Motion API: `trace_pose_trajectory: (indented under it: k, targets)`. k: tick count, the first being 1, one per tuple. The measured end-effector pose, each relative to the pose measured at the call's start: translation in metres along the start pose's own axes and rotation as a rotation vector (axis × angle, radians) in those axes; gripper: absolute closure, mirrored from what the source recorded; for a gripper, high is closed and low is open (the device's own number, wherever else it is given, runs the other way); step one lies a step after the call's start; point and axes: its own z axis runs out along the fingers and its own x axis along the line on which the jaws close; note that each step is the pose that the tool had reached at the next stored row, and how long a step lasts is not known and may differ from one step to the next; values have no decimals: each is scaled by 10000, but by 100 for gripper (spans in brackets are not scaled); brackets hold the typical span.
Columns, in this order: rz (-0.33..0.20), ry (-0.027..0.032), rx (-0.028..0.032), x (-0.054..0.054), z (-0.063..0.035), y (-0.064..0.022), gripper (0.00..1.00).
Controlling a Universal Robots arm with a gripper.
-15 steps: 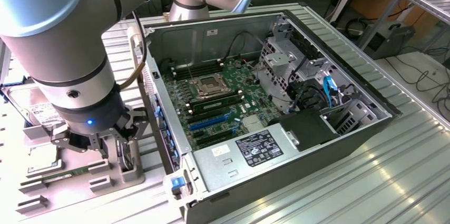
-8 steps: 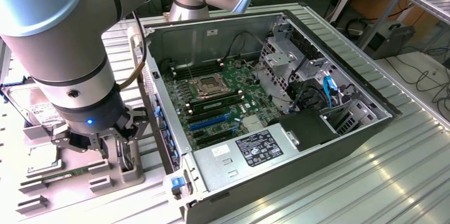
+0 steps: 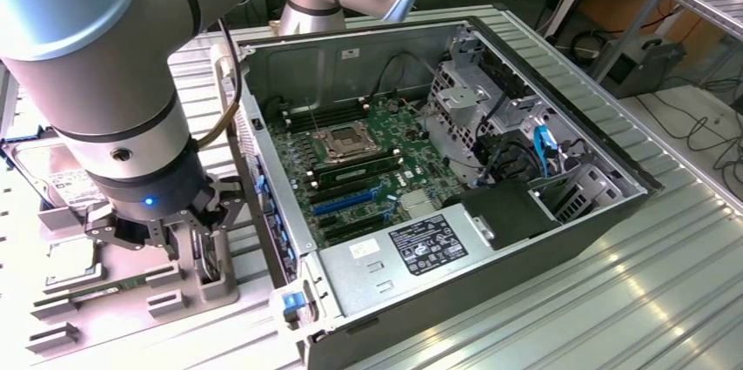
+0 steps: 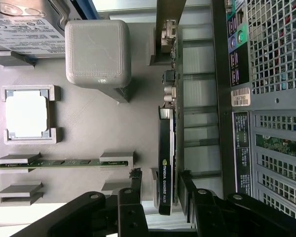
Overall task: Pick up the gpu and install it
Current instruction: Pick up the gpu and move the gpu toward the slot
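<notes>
1. We list the gripper (image 3: 163, 244), lower left of the exterior view: spread, empty.
2. We list the graphics card (image 4: 165, 148): on edge in its rack (image 4: 98, 123), between the fingers (image 4: 133, 197), long axis along their gap.

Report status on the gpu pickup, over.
Claw open, straddling the gpu. The gpu stands on edge in the grey fixture, not lifted. Nothing between claw and gpu.
</notes>
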Motion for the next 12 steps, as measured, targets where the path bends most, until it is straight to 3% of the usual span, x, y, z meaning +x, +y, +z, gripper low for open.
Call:
trace_pose_trajectory:
  k: [12]
  targets:
    - [0,-10,-3,-1,-29,1,58]
